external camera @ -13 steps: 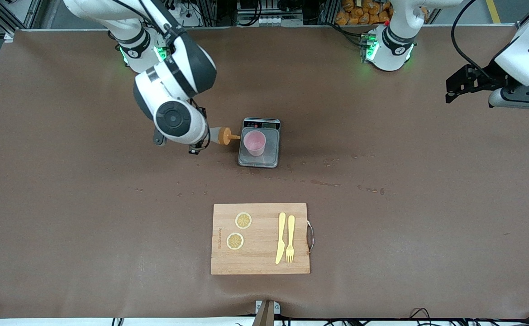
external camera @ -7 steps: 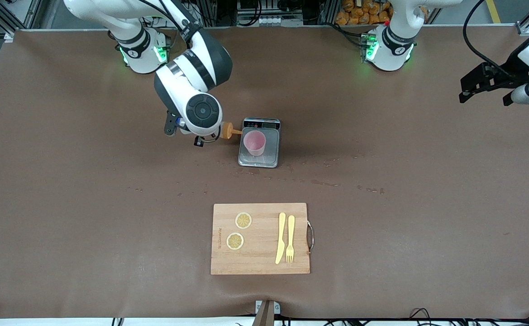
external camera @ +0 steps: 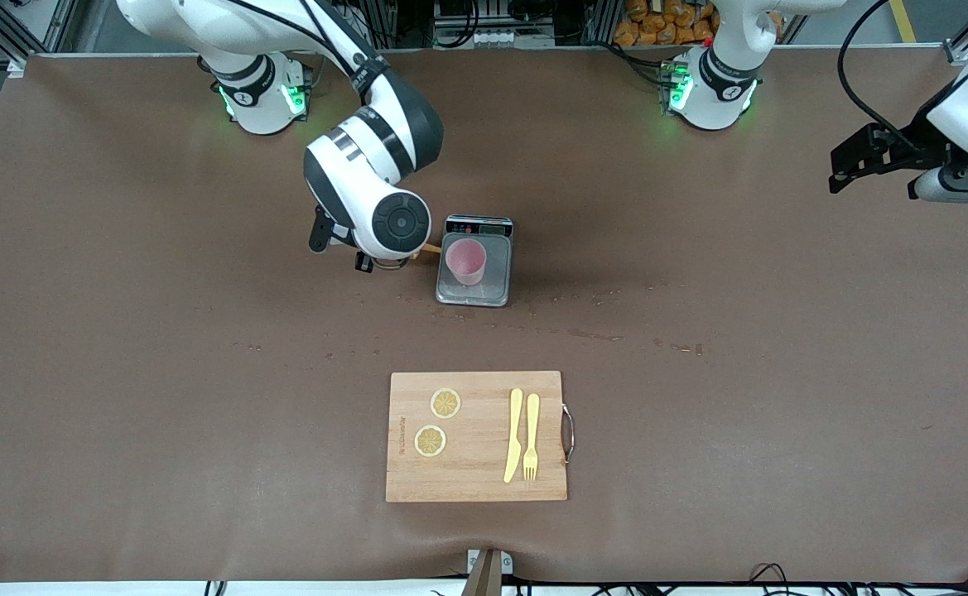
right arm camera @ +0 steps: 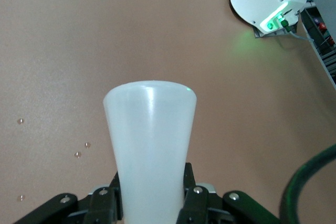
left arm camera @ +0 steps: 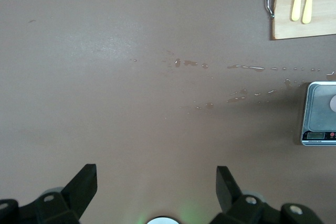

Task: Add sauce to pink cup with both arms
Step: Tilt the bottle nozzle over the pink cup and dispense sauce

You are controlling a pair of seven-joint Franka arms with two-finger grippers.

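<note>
The pink cup (external camera: 466, 261) stands upright on a small grey scale (external camera: 496, 285) in the middle of the table. My right gripper (right arm camera: 151, 184) is shut on the sauce bottle (right arm camera: 151, 140), a translucent greyish body held sideways. In the front view the right wrist (external camera: 392, 222) covers the bottle beside the scale. Only the orange nozzle tip (external camera: 431, 247) shows, close to the cup's rim. My left gripper (external camera: 869, 174) is open and empty, up over the table's edge at the left arm's end; it also shows in the left wrist view (left arm camera: 156, 178).
A wooden cutting board (external camera: 477, 436) lies nearer the front camera, with two lemon slices (external camera: 445, 403), a yellow knife (external camera: 514, 434) and a yellow fork (external camera: 532, 435). Small droplets (external camera: 591, 334) dot the mat between scale and board. The scale also shows in the left wrist view (left arm camera: 320, 114).
My right arm has swung toward the scale with the bottle, so the orange cap is now mostly hidden under the wrist and its tip is about as near the cup as before. The left gripper shifted slightly.
</note>
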